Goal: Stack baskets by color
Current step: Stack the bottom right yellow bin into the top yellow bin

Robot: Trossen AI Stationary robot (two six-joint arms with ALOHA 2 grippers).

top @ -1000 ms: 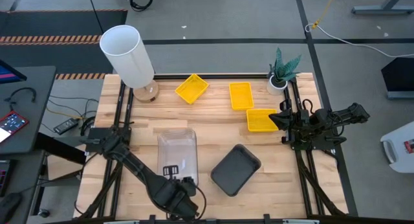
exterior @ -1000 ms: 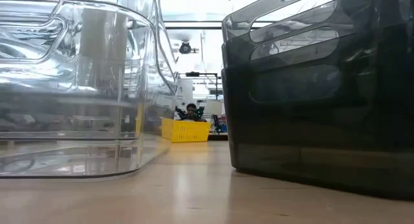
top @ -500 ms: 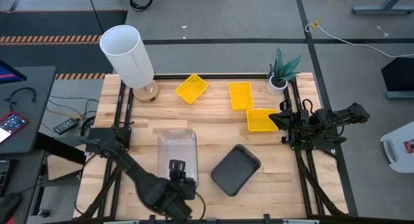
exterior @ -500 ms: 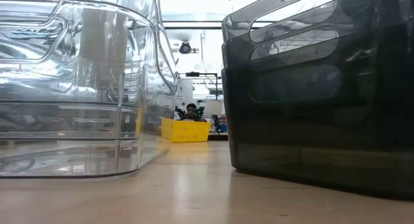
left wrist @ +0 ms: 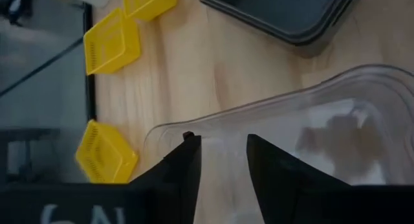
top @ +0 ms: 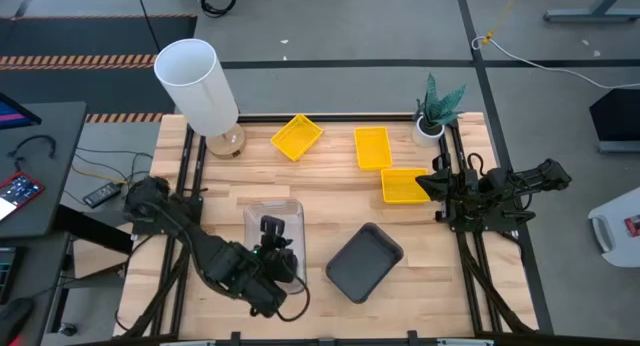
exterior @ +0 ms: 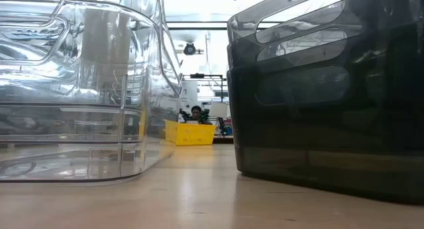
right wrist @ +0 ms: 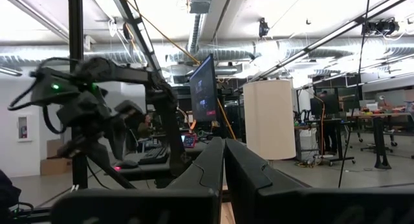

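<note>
A clear basket stack sits flat on the table left of centre, with a dark grey basket stack to its right. Three yellow baskets lie separately toward the far side. My left gripper hovers open over the clear basket, slanting down, with nothing between its fingers. My right gripper is shut and raised at the table's right edge, next to the nearest yellow basket. In the low view the clear stack and the grey stack fill the foreground.
A tall white cylinder stands at the far left corner and a small potted plant at the far right. Bare wood lies between the stacks and the yellow baskets. A desk with devices stands left of the table.
My left gripper has risen from the near end of the clear basket and moved toward the table's far edge over it, rolling at the wrist as it went. The baskets have kept their places.
</note>
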